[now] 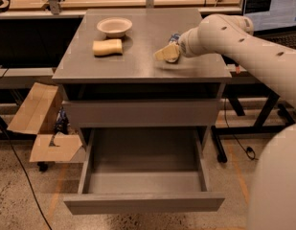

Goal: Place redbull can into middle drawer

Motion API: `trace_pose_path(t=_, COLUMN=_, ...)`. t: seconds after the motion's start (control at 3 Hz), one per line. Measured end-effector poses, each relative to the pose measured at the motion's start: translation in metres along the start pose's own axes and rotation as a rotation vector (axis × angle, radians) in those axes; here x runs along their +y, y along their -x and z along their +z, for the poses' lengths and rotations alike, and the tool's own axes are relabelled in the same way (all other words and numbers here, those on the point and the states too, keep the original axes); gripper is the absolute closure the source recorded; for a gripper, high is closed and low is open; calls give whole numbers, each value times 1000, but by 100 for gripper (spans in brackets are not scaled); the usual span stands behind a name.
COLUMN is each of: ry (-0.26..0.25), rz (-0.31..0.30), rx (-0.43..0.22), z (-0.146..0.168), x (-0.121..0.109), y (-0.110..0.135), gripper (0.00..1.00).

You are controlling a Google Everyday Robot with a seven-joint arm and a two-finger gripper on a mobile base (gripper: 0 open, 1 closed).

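Note:
The redbull can [175, 37] lies on its side on the grey cabinet top [138, 61] at the right. Its blue far end and whitish near end show, on either side of my gripper. My gripper [166, 53], at the end of the white arm coming in from the right, is low over the cabinet top. It is right at the can, and I cannot tell whether it touches the can. The middle drawer [142, 202] is pulled wide open below, and nothing is inside it. The drawer front above it [140, 113] is closed.
A beige bowl [114, 27] and a tan sponge [108, 47] lie on the left of the cabinet top. An open cardboard box [39, 128] sits on the floor at the left. A screen [272, 6] and black table legs [262, 119] stand at the right.

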State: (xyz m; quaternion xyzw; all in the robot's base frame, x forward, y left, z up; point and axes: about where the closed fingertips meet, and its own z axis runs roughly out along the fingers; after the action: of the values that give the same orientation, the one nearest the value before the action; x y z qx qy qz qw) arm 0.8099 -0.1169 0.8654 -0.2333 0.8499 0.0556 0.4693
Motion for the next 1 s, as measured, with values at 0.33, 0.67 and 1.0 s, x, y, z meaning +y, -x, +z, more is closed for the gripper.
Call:
trace_pose_path(t=0.33, ry=-15, rz=61, rx=-3, z=23, x=-13, y=1, gripper=0)
trace_pose_path(t=0.67, ry=-11, rz=100, rx=12, z=39, x=-18, y=-5, gripper=18)
trace_pose_path(t=1.0, ry=-1, rz=99, rx=22, z=44, x=-13, y=-7, gripper=41)
